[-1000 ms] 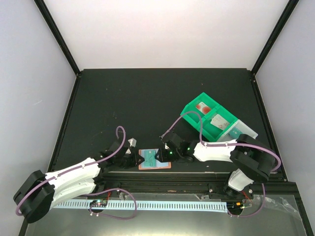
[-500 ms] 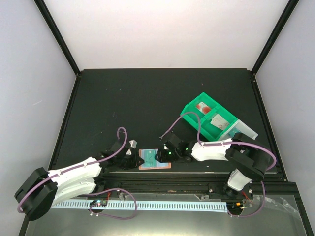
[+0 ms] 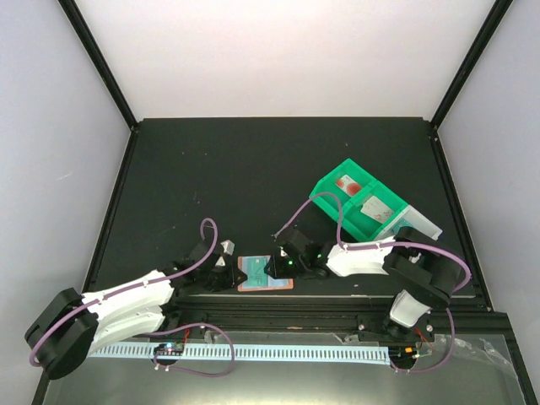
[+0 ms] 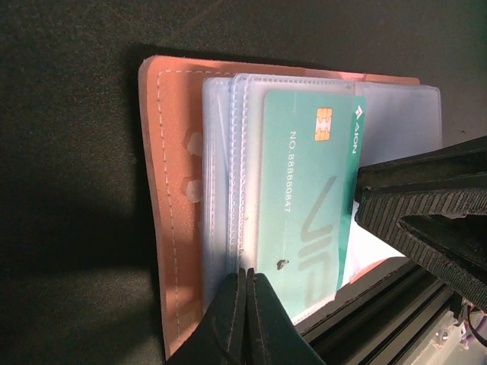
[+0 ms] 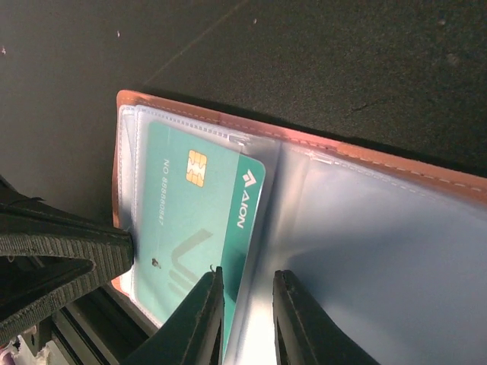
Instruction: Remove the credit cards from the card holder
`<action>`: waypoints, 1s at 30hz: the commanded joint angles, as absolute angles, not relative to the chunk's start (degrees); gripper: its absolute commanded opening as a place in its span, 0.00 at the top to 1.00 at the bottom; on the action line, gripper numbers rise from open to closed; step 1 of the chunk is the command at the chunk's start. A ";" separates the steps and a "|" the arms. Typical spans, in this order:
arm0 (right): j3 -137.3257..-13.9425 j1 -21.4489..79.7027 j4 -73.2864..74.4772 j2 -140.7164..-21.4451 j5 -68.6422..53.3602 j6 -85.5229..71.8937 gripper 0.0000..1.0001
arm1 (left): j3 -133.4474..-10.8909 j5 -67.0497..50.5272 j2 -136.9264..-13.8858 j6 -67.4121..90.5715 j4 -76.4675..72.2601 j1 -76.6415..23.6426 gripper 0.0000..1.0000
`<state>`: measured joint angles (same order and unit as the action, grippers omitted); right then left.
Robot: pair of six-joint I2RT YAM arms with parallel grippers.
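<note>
The salmon-orange card holder (image 3: 253, 286) lies open at the table's near edge, between my two grippers. Its pale blue pockets face up (image 4: 217, 190) (image 5: 380, 243). A teal credit card (image 4: 308, 190) (image 5: 190, 220) with a gold chip sticks partly out of a pocket. My left gripper (image 3: 234, 270) (image 4: 247, 275) is shut, its tips on the pocket edge beside the card. My right gripper (image 3: 272, 268) (image 5: 247, 281) is narrowly open, straddling the card's long edge and the pocket fold. I see no grey-blue card in the holder.
A green plastic bin (image 3: 325, 187) stands at the right behind the right arm, with a red item and a pale grey flat piece inside. The black rail of the table's front edge (image 3: 337, 301) runs just below the holder.
The right arm has crept slightly left over the holder. The left gripper and the holder have stayed put.
</note>
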<state>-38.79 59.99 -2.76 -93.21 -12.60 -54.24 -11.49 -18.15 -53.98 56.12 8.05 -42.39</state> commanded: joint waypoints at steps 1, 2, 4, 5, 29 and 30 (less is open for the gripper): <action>-39.79 60.25 -4.45 -94.81 -12.80 -54.83 0.81 | -10.72 -18.32 -53.43 55.82 7.56 -42.10 0.98; -39.88 60.27 -4.43 -94.95 -12.85 -54.78 0.82 | -10.72 -18.36 -53.39 55.83 7.52 -42.10 0.98; -39.97 60.29 -4.44 -95.07 -12.85 -54.74 0.82 | -10.64 -18.35 -53.43 55.89 7.39 -42.10 0.98; -39.98 60.28 -4.48 -95.13 -12.83 -54.72 0.83 | -10.64 -18.31 -53.51 55.90 7.32 -42.10 0.99; -34.48 58.36 -11.36 -93.77 -14.84 -56.30 0.99 | -10.31 -17.69 -53.44 56.72 7.70 -42.12 0.99; -34.05 58.10 -11.94 -93.62 -15.29 -56.40 0.99 | -10.29 -17.67 -53.37 56.84 7.58 -42.10 0.98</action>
